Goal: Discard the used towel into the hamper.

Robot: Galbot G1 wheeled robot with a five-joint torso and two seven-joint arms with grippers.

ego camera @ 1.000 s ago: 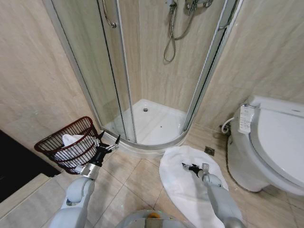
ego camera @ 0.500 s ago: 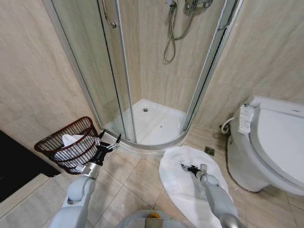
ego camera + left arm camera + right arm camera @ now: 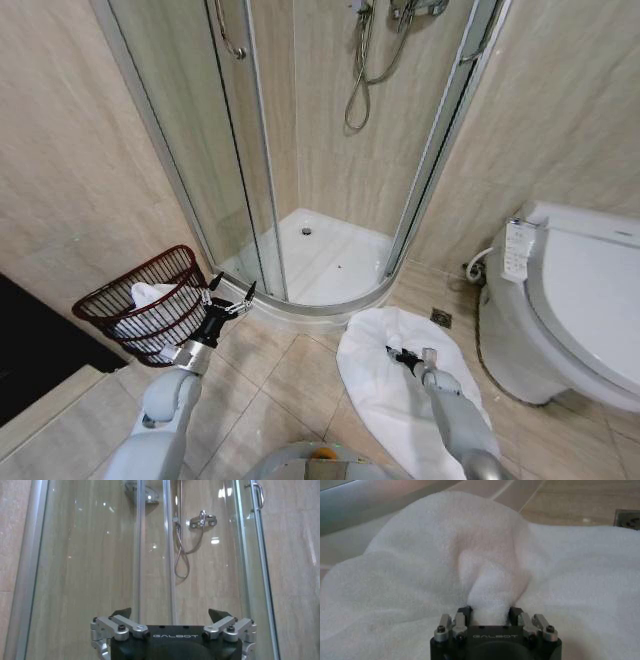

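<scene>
Right wrist view: right claw (image 3: 490, 611) now closing on a towel (image 3: 470, 555) fold, grasp not yet made; left claw (image 3: 228, 305) spread beside the hamper (image 3: 140, 305), waiting.

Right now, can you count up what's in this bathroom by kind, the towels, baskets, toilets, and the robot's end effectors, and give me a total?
Towels: 2, the white towel on the floor and a white towel in the hamper
Baskets: 1, the hamper
Toilets: 1, the toilet
End effectors: 2, the left end effector and the right end effector
Total: 6
</scene>
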